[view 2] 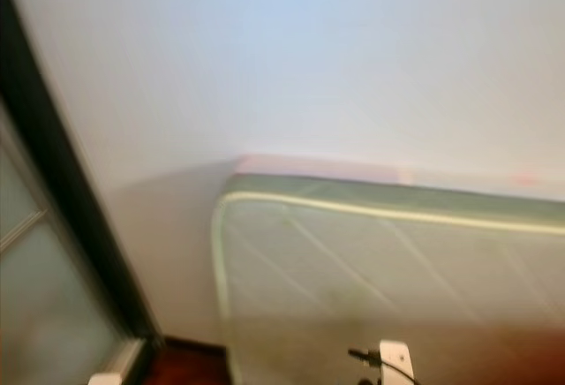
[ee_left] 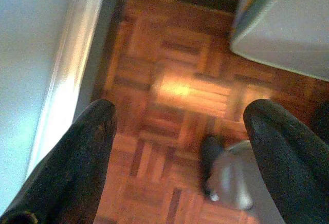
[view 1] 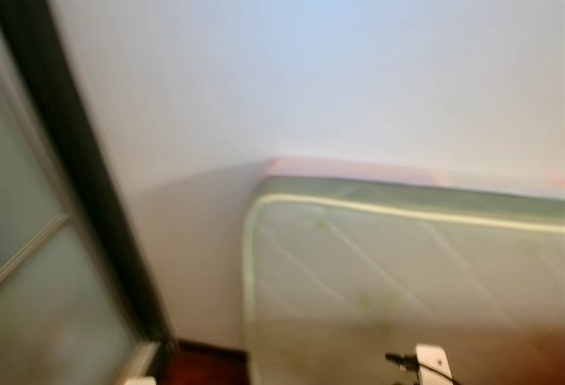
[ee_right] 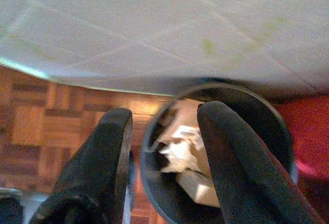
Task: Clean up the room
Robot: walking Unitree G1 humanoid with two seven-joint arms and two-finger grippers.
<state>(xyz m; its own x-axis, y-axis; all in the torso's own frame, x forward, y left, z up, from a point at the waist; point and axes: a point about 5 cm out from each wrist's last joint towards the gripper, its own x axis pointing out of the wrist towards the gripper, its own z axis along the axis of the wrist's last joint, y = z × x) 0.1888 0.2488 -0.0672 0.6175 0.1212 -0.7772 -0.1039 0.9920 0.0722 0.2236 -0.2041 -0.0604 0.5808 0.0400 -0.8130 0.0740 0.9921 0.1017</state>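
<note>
Across the top of the head view spreads a white wall, blurred; below it, lower right, lies a quilted mattress with pale piping, and along the left edge runs a dark-framed door with frosted panes. Lower down, parquet floor in the left wrist view, with the mattress corner at upper right of that frame and the door track at its left. Under the right gripper, a round black bin pressed against the mattress side, holding crumpled paper. Not pinched on the rim of the bin: fingers well apart above it, so not carrying it. Left gripper spread wide over bare floor, holding nothing. To carry well: pinch the rim firmly and keep the bin level so the paper stays in; steer clear of the mattress edge and the door frame; move slowly while the view is blurred. At the bottom of the head view, a small white part with a dark cable, too blurred to name.
</note>
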